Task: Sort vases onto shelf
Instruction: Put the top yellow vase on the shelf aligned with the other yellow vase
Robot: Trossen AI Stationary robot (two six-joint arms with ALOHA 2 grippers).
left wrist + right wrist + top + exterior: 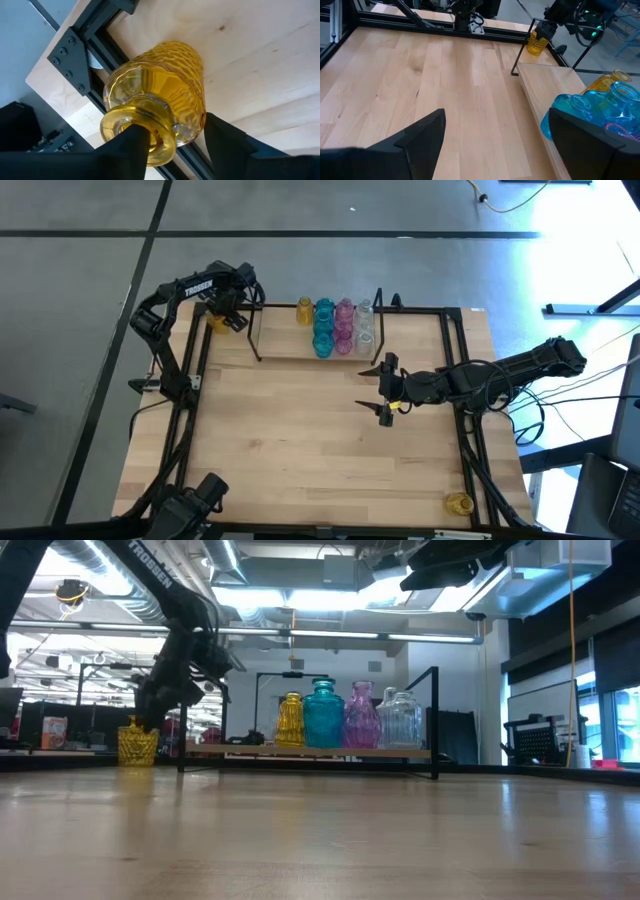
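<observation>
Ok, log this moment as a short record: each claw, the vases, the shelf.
left claw: at the table's far left corner, fingers either side of a yellow vase, by its neck
right claw: open, empty, over mid-table near the shelf's right end
shelf: at the far edge; yellow, teal, pink and clear vases grouped on its right half
stray vase: yellow, at the table's near right corner
grip: cannot tell if closed yet

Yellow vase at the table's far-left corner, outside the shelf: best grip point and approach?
Grip the yellow vase at its narrow neck, from above. It stands upright, and its textured body is wider. The left gripper already straddles the neck this way.
</observation>
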